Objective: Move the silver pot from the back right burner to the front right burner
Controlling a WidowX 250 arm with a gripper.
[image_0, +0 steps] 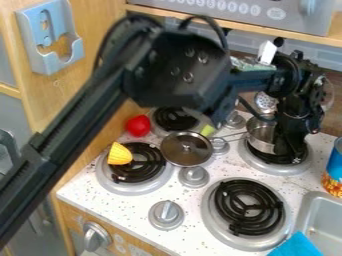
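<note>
The black gripper hangs at the right, over the silver pot on the back right burner, and hides the pot's right part. Whether it holds anything cannot be made out. Left of the pot, a round metal lid lies among the burners. A yellow ridged toy piece rests on the left edge of the front left burner's coil. Behind it, a red round object sits by the wooden side wall. Something yellow-green is just behind the lid.
The front right burner and a knob are near the counter's front. At the right are a blue can, a grey sink and a blue cloth. A perforated metal utensil stands behind the pot.
</note>
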